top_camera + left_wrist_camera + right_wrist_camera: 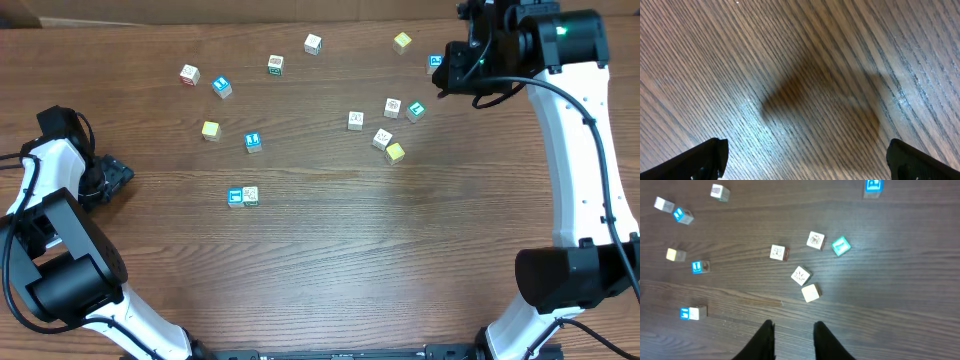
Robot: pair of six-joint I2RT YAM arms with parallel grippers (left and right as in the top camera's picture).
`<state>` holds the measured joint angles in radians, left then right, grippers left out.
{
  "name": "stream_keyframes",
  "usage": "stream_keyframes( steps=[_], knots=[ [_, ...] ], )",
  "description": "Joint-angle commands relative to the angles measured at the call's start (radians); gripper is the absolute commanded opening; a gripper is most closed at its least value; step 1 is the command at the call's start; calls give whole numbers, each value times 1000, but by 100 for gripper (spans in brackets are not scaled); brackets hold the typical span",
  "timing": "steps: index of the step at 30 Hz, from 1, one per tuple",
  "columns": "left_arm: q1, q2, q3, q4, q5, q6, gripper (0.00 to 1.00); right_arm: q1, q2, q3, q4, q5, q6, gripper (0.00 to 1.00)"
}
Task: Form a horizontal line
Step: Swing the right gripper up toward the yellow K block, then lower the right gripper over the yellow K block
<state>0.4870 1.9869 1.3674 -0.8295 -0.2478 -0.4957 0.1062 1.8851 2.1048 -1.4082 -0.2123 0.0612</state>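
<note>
On my overhead feed, the left arm [60, 255] at eight o'clock is white shells between chunky black joint housings, with black cabling bunched by its wrist. The right arm [582, 150] at three o'clock matches it, a long white link with a black cable [525, 83] draped along it and a small green light [563, 28] on the top housing. Both wrist cameras show plain matt black fingers [767, 340].

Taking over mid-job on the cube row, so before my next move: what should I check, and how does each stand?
1. Row start, blue cube touching white cube: ok.
2. Row finished: not ok, only two cubes.
3. Load in right gripper: ok, none, jaws apart.
4. State of left gripper: ok, open, empty.
5. Spare yellow cube standing clear of others: ok.
</note>
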Motion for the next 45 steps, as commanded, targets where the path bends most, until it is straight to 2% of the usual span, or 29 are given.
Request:
stream_keyframes(
  steps=[1,5,7,12,18,23,28,33,38,41,45],
  knots=[
    [8,3,-5,1,-10,1,100,13,-9,-78,19,-6,1,36],
    [8,3,-5,1,-10,1,100,27,-9,-211,98,-5,-6,53],
    [8,3,-5,1,-10,1,100,35,-9,-277,145,-5,-7,65],
    [8,3,-5,1,-10,1,100,64,-9,-454,301,2,-11,72],
    [8,3,-5,2,-10,1,100,110,-9,-621,478,45,-16,71],
    [8,3,-5,1,-10,1,100,151,-9,-732,630,57,-65,66],
    [8,3,-5,2,-10,1,100,182,-9,-820,779,168,-70,68],
    [8,3,-5,1,-10,1,100,182,-9,-864,851,174,-70,68],
    [8,3,-5,1,-10,1,100,182,-9,-894,897,174,-70,64],
    [8,3,-5,1,-10,1,100,182,-9,-916,936,174,-70,54],
    [8,3,-5,1,-10,1,100,182,-9,-925,948,174,-70,48]
  ],
)
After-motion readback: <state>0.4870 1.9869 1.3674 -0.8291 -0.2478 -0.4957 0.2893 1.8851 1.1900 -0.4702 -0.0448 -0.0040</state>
